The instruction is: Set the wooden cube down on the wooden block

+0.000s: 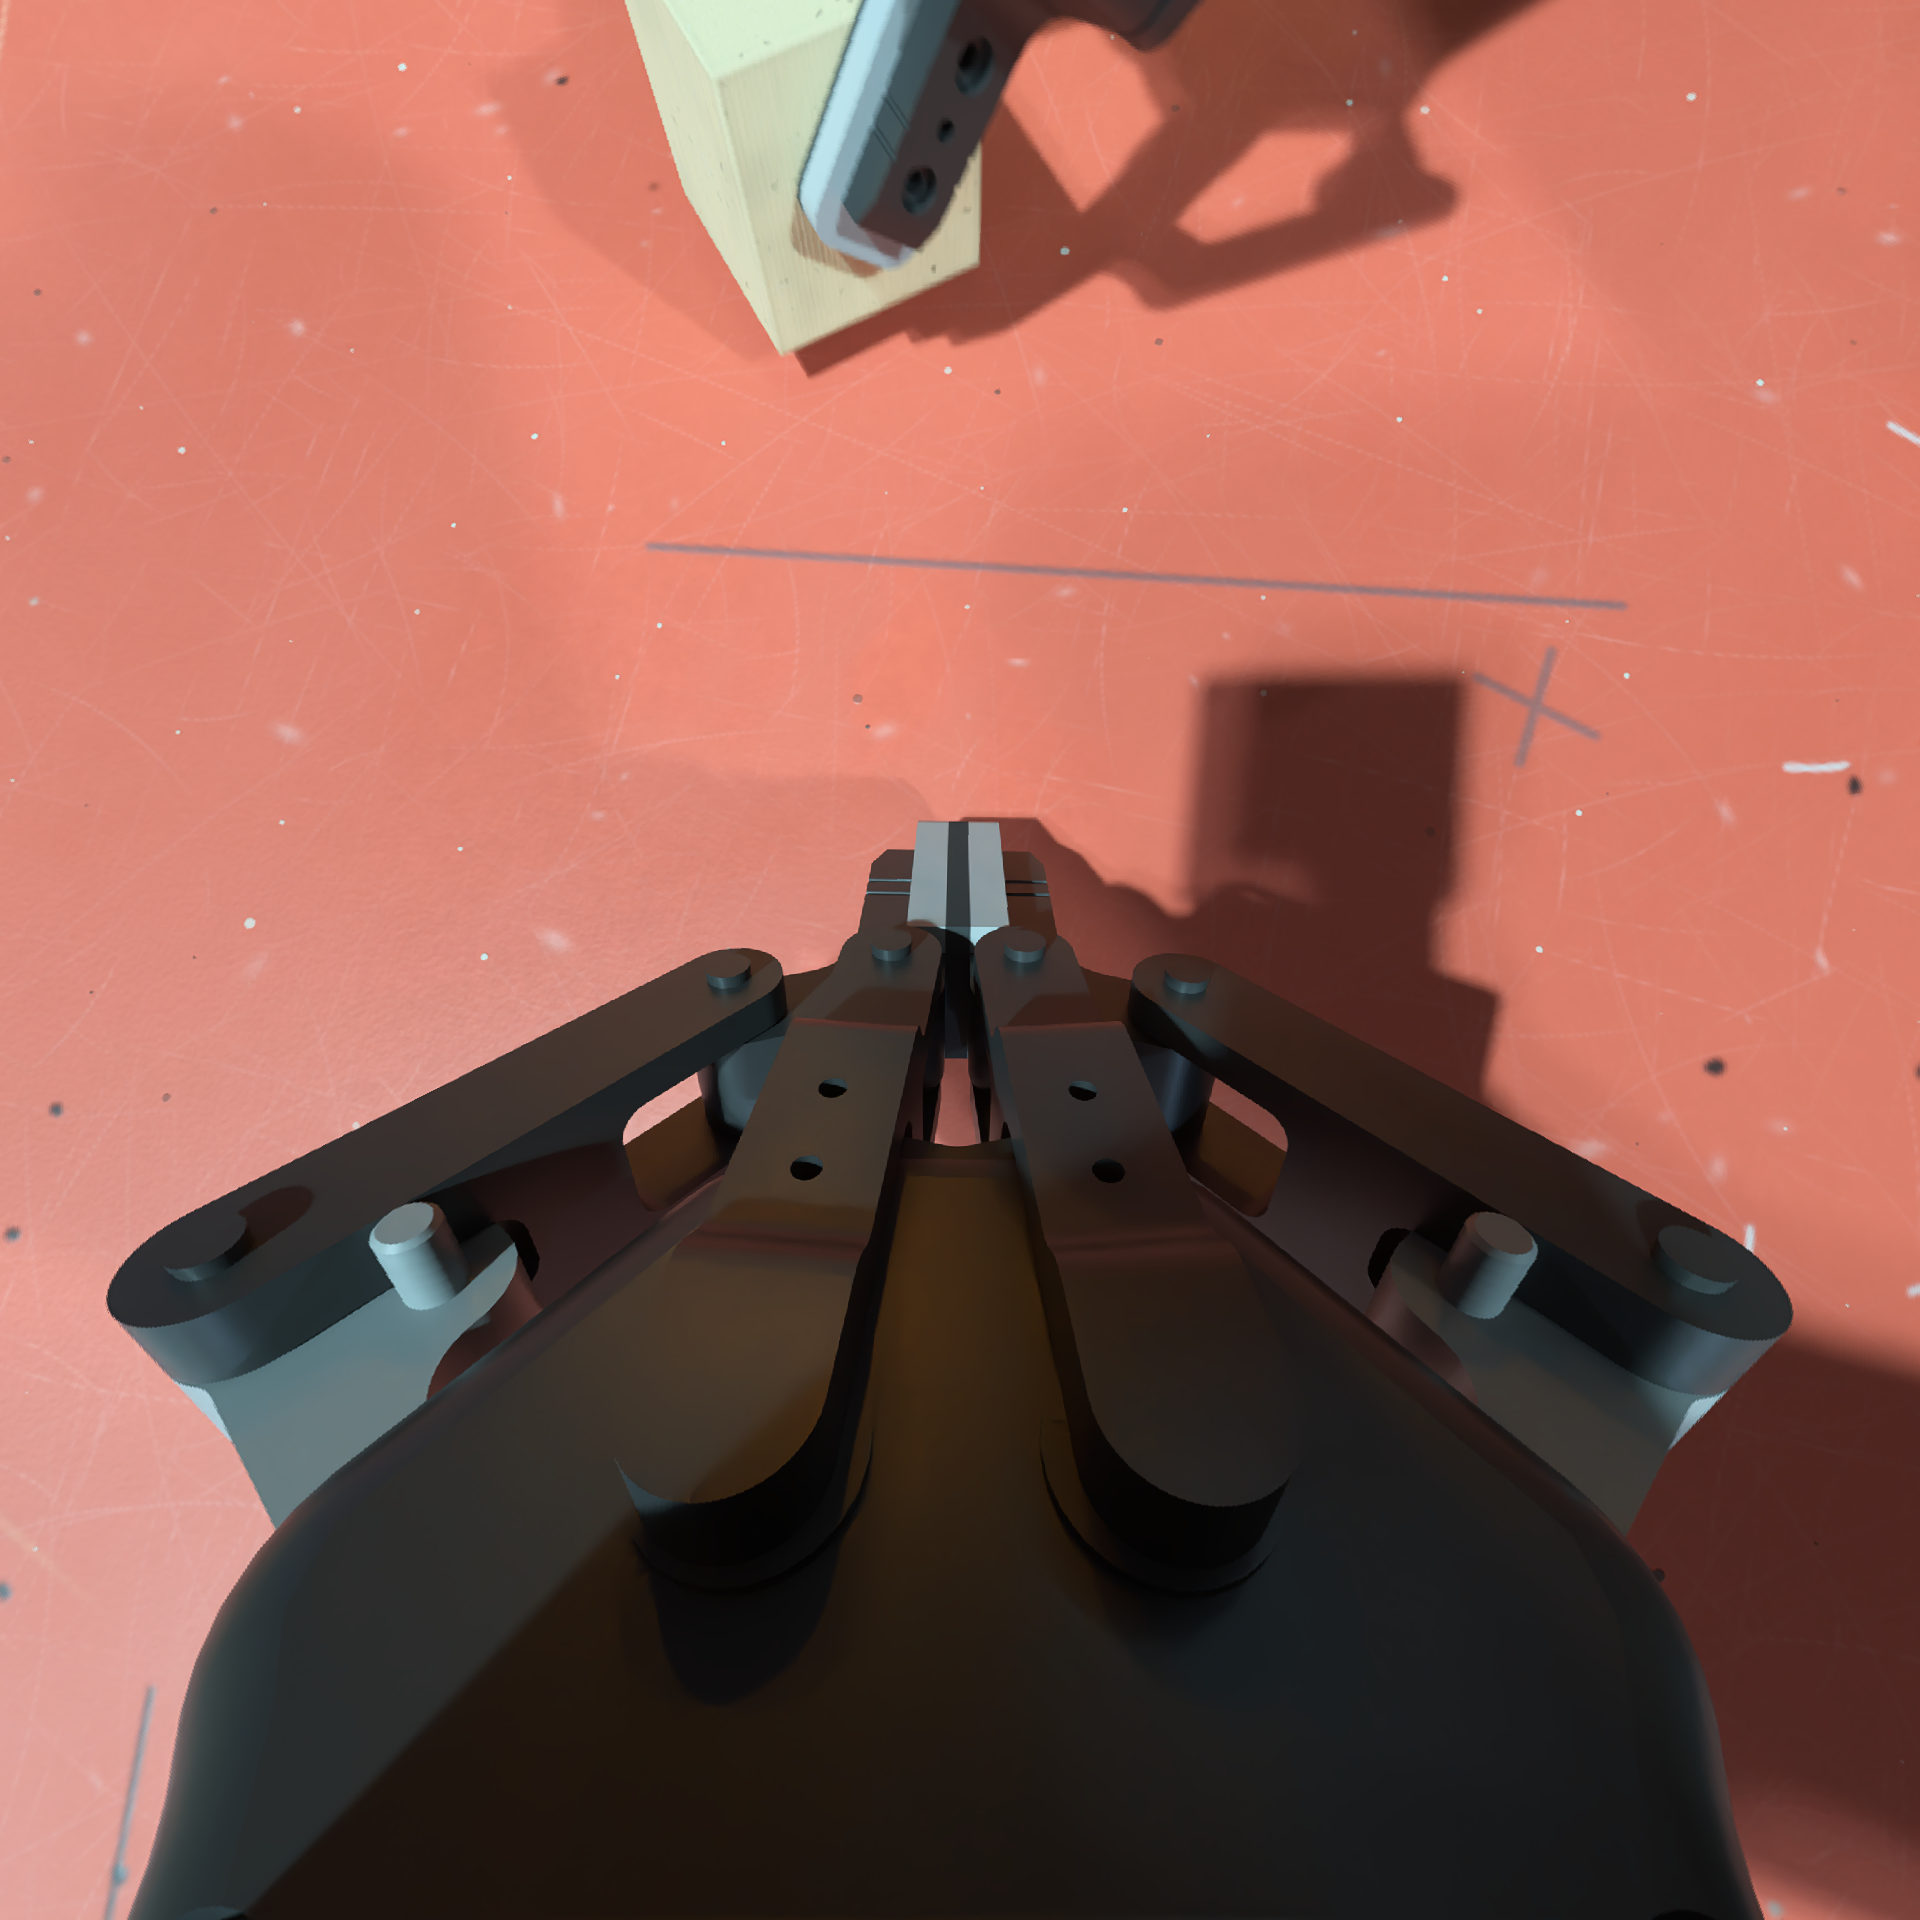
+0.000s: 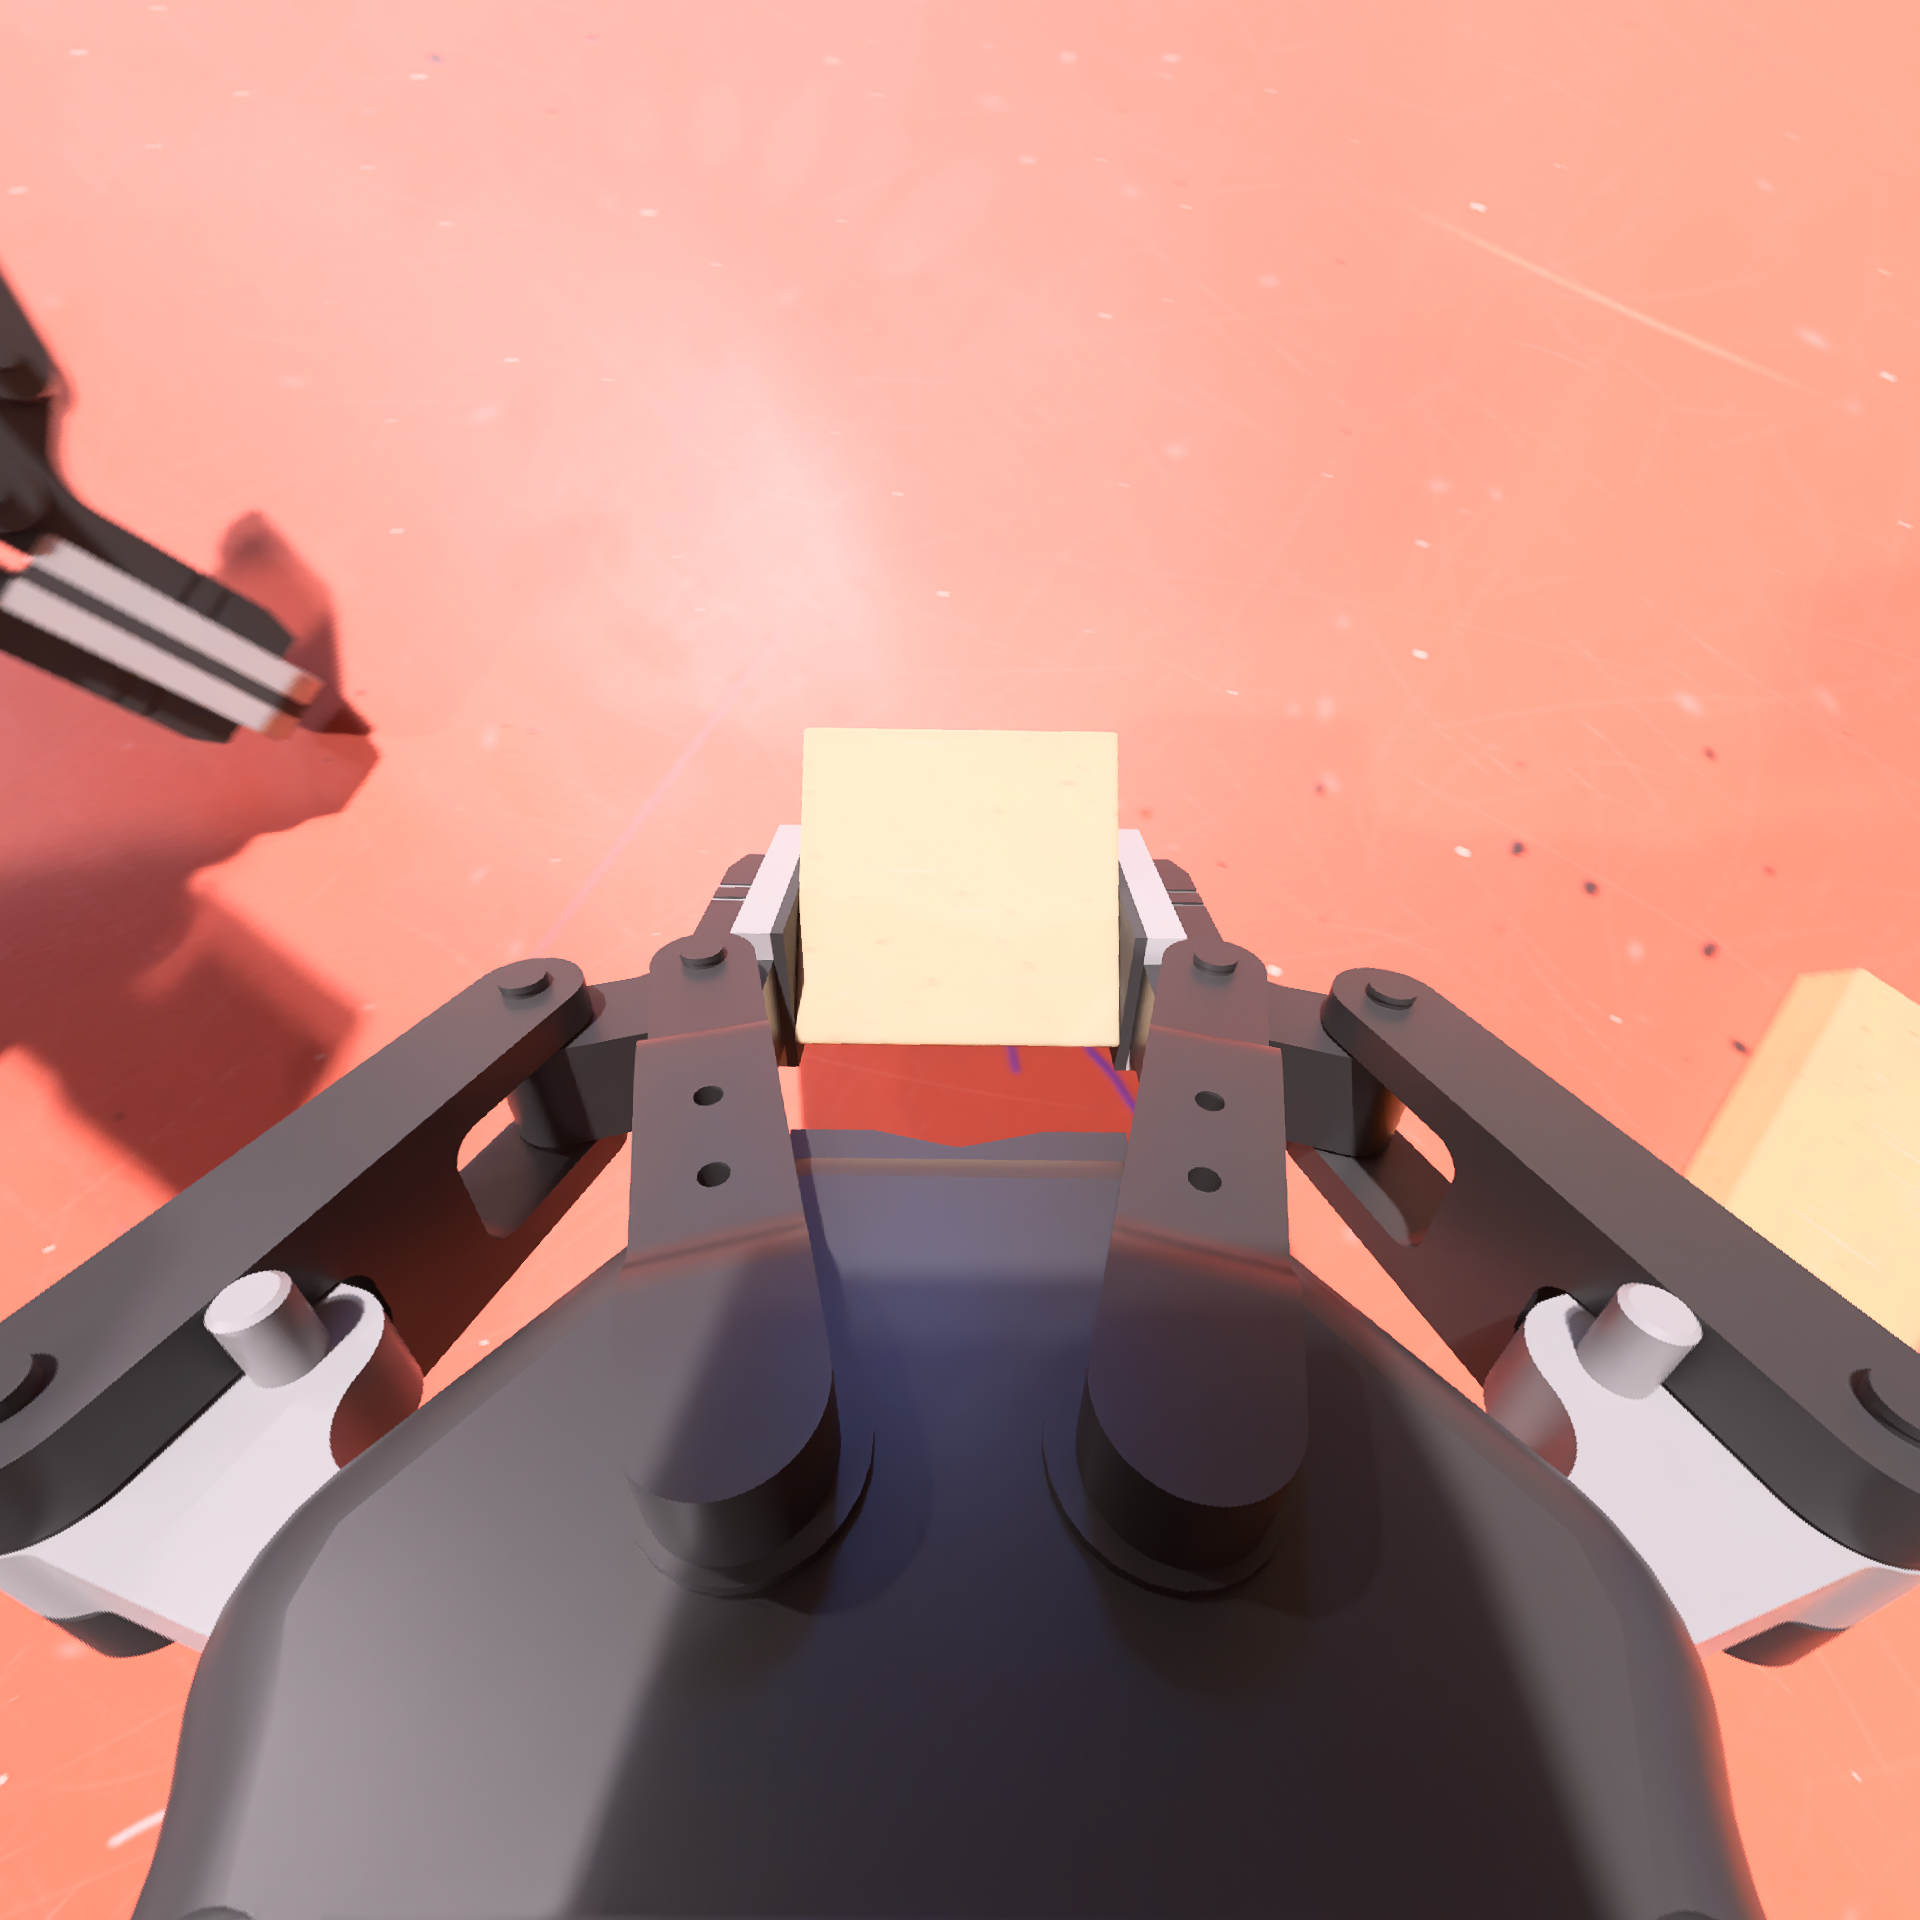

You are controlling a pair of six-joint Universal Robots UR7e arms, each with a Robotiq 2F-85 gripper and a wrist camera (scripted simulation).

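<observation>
My right gripper [image 2: 958, 914] is shut on the pale wooden cube [image 2: 958, 883], one pad on each side face. In the left wrist view the cube [image 1: 748, 177] sits at the top edge with one right finger [image 1: 894, 135] against its side; whether it rests on the surface or is held just above it I cannot tell. The wooden block [image 2: 1829, 1132] lies at the right edge of the right wrist view, partly hidden behind my right finger linkage. My left gripper [image 1: 958, 862] is shut and empty over the surface; it also shows at the left of the right wrist view [image 2: 281, 707].
A scratched salmon-red table surface [image 1: 416, 520] fills both views. A thin dark line [image 1: 1143, 575] and a small cross mark [image 1: 1536, 709] are drawn on it ahead of my left gripper. Dark shadows of the arms fall across the surface.
</observation>
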